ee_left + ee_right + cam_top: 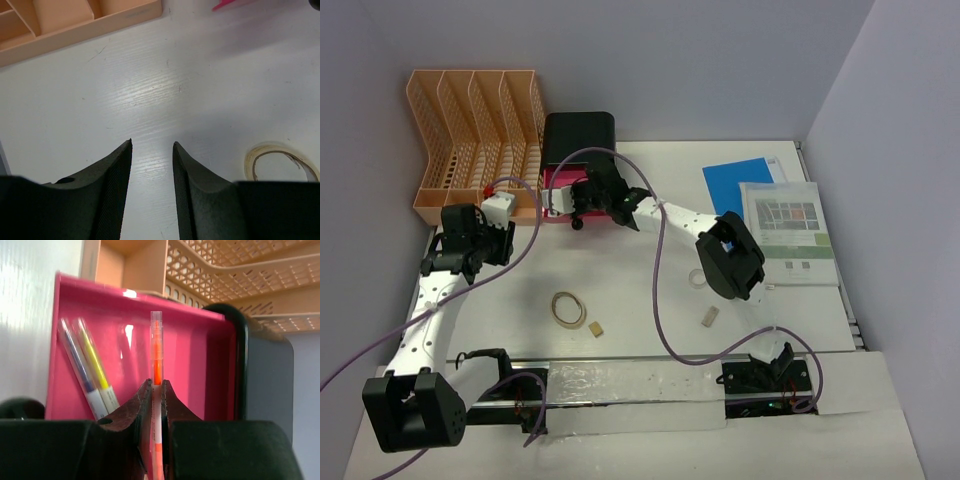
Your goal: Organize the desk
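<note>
Pinching an orange highlighter tight between its two fingers, the right gripper is hanging directly over the open pink drawer, which is jutting out from the black box at the far side of the tabletop. The highlighter's long axis is running straight out along the gripper's own line, its clear cap sticking out past the fingertips and pointing toward the drawer's far wall. A blue pen and a yellow pen are lying at a slant in the drawer's left part, leaving the floor beneath the highlighter bare, so the coming release is probably depending on lowering and letting go without any sideways shift. Whether the highlighter is touching the drawer floor is not showing. The left gripper is hovering with its fingers parted and nothing between them, above bare white surface near the peach file rack, with a tape roll lying just to one side. That white surface is spreading beneath both arms.
</note>
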You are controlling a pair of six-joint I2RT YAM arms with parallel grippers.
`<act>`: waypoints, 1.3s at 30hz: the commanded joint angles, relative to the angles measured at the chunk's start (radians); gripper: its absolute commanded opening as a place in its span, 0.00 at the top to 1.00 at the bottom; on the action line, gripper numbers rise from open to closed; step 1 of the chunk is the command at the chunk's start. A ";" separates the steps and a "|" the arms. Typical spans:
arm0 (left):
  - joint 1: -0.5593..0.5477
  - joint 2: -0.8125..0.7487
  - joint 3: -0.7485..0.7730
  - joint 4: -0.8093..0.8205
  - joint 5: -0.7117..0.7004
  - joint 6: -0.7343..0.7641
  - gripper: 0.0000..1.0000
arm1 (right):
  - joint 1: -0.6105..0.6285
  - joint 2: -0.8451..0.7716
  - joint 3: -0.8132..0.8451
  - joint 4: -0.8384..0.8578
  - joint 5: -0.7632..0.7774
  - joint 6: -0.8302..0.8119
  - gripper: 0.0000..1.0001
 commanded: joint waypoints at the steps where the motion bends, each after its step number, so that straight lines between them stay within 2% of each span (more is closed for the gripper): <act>1: 0.008 -0.002 0.016 0.045 0.018 -0.013 0.55 | -0.014 -0.022 0.006 0.004 0.031 -0.064 1.00; 5: 0.008 -0.001 0.017 0.042 0.016 -0.014 0.55 | -0.014 -0.012 0.001 0.011 0.066 -0.094 0.98; 8: 0.011 0.000 0.016 0.040 0.019 -0.013 0.55 | -0.014 -0.008 -0.003 0.013 0.081 -0.112 0.85; 9: 0.011 0.000 0.016 0.040 0.019 -0.013 0.55 | -0.013 -0.011 -0.012 0.024 0.087 -0.118 0.79; 11: 0.011 0.000 0.016 0.040 0.019 -0.013 0.55 | -0.012 -0.016 -0.030 0.066 0.104 -0.127 0.59; 12: 0.013 0.000 0.016 0.040 0.019 -0.012 0.55 | -0.011 -0.024 -0.043 0.073 0.108 -0.130 0.57; 13: 0.013 -0.001 0.016 0.042 0.023 -0.010 0.55 | -0.009 -0.040 -0.066 0.117 0.129 -0.129 0.43; 17: 0.013 -0.005 0.010 0.045 0.021 -0.009 0.55 | 0.003 -0.105 -0.116 0.226 0.125 -0.096 0.36; 22: 0.013 -0.031 0.005 0.045 0.028 -0.010 0.55 | 0.038 -0.242 -0.173 0.390 0.122 0.030 0.32; 27: 0.013 -0.066 0.000 0.042 0.038 -0.007 0.54 | 0.106 -0.408 -0.258 0.557 0.322 0.333 0.20; 29: 0.013 -0.085 0.000 0.035 0.031 -0.005 0.53 | 0.165 -0.451 -0.302 0.574 0.551 0.537 0.16; 31: 0.014 -0.101 0.016 0.011 -0.004 0.003 0.53 | 0.244 -0.467 -0.305 0.484 0.808 0.754 0.18; 35: 0.017 -0.116 0.049 -0.048 -0.045 0.006 0.53 | 0.355 -0.431 -0.332 0.303 1.152 1.164 0.21; 37: 0.017 -0.119 0.050 -0.061 -0.042 0.003 0.53 | 0.383 -0.408 -0.347 0.235 1.182 1.334 0.21; 39: 0.019 -0.127 0.040 -0.062 -0.037 0.003 0.52 | 0.386 -0.377 -0.347 0.109 1.128 1.545 0.23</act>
